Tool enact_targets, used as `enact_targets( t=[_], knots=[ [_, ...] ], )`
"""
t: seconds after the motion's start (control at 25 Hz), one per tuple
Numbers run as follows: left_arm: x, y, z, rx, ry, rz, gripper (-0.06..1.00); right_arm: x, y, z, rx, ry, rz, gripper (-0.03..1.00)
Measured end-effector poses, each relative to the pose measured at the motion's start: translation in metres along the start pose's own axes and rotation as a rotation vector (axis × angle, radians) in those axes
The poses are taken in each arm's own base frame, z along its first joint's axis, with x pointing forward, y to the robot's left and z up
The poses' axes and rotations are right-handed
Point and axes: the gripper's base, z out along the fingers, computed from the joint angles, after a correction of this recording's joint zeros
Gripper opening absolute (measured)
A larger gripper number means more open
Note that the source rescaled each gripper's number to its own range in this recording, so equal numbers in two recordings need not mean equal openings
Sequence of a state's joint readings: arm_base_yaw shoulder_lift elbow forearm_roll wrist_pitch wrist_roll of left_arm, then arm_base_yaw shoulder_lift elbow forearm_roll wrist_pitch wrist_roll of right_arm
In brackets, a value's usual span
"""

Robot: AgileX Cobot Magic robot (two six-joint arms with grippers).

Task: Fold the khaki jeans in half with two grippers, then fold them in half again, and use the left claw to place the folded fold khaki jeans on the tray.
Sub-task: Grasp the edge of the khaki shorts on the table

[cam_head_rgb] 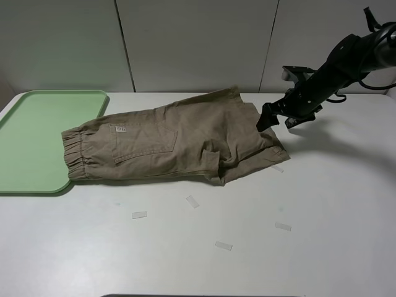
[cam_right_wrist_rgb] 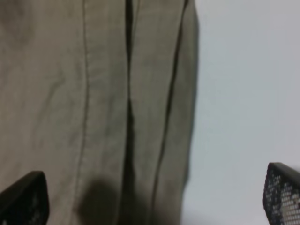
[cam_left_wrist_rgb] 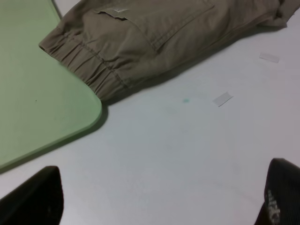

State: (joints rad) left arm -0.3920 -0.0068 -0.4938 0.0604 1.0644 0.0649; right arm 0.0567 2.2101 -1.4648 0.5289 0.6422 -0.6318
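On the white table (cam_head_rgb: 260, 247), the khaki jeans (cam_head_rgb: 173, 145) lie flat, waistband overlapping the tray (cam_head_rgb: 37, 142), leg edge beneath the right gripper (cam_head_rgb: 266, 119), fingers spread. The left gripper (cam_left_wrist_rgb: 161, 197) shows only in its wrist view: spread too, well short of the waistband.

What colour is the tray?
The tray is pale mint green, clearest in the exterior high view.

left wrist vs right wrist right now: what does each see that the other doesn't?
Left wrist only: the tray corner, an elastic waistband at its edge, a back pocket, tape scraps, and the left claw open over bare table. Right wrist only: a close look at layered fabric edges and seams, with the right gripper open, one finger over cloth, one over table. Both: the khaki jeans and the white table.
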Motion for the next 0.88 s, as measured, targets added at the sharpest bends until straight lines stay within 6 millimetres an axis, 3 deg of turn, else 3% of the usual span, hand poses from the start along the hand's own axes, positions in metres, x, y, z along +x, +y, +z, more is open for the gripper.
enact_targets(
  t=[0.48,0.88],
  knots=[
    [0.000,0.000,0.000,0.000,0.000,0.000,0.85,-0.004,0.023,0.009,-0.045,-0.019,-0.015,0.99],
    [0.000,0.000,0.000,0.000,0.000,0.000,0.85,-0.004,0.017,0.018,0.004,-0.038,-0.054,0.99]
  ],
)
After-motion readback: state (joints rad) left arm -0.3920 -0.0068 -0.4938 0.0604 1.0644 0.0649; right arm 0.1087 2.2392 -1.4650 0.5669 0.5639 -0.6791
